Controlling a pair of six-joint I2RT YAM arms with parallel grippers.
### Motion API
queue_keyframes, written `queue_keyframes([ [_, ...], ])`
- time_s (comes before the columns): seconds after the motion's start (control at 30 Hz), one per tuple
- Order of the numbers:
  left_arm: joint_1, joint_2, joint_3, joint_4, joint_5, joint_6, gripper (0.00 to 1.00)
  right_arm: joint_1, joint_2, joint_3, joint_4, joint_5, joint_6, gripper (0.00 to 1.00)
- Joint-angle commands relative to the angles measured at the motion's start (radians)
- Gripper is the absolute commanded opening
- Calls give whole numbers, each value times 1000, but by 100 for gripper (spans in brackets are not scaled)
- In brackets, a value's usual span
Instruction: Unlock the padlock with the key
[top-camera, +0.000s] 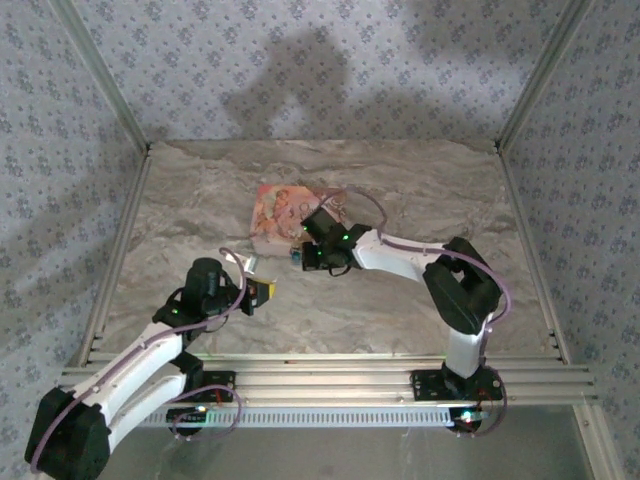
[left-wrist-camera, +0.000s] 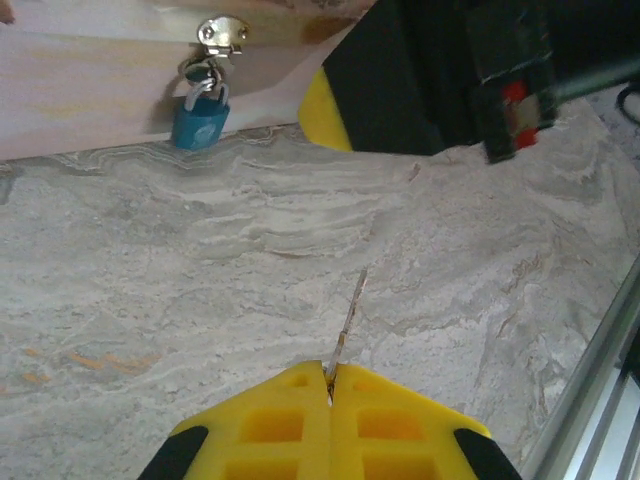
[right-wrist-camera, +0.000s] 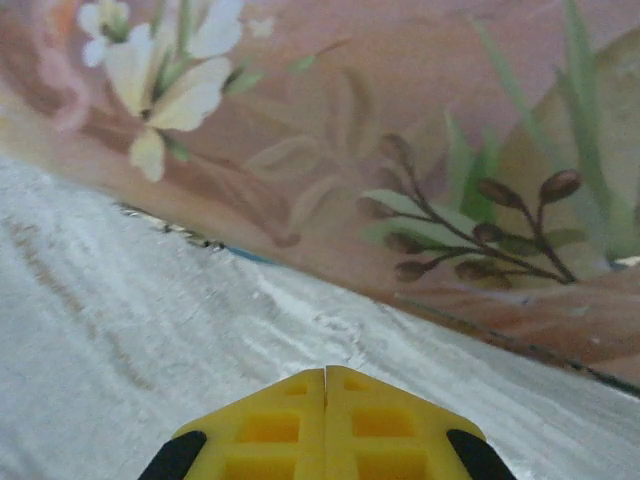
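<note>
Walls (top-camera: 300, 60) in a pale blue-grey flowered pattern, perhaps cloth, fill the top and both sides of the frame, with soft shadows (top-camera: 290, 100) at upper centre. A marbled beige table (top-camera: 400, 310) lies mid-frame. Metal posts (top-camera: 100, 70) slant at the upper corners, and rails (top-camera: 330, 378) cross below.

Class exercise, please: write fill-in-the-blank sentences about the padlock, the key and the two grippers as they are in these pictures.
1. The padlock hanging on the box is ___ in colour.
2. The left gripper is shut on the key, whose tip points toward the ___.
3. The right gripper is ___, with nothing between its fingers.
4. The box face beside the right gripper is painted with ___.
Missing words: blue; padlock; shut; flowers.
</note>
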Motion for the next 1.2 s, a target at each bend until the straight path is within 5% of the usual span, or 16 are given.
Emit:
queue_keyframes([
  [0.0,3,-41,0,-40,-34,-13,0,67,17,-20,31,223,55,16],
  [0.1,3,-71,9,-112,-100,-39,0,133,32,7,0,384,122,40],
  [0.3,3,-118,-2,-183,-199,-127,0,217,118,125,-109,577,278,54],
  [0.6,4,-135,7,-211,-232,-126,0,252,310,351,-286,674,354,55],
  [1.17,5,-184,-12,-224,-235,-127,0,218,383,405,-223,700,303,52],
])
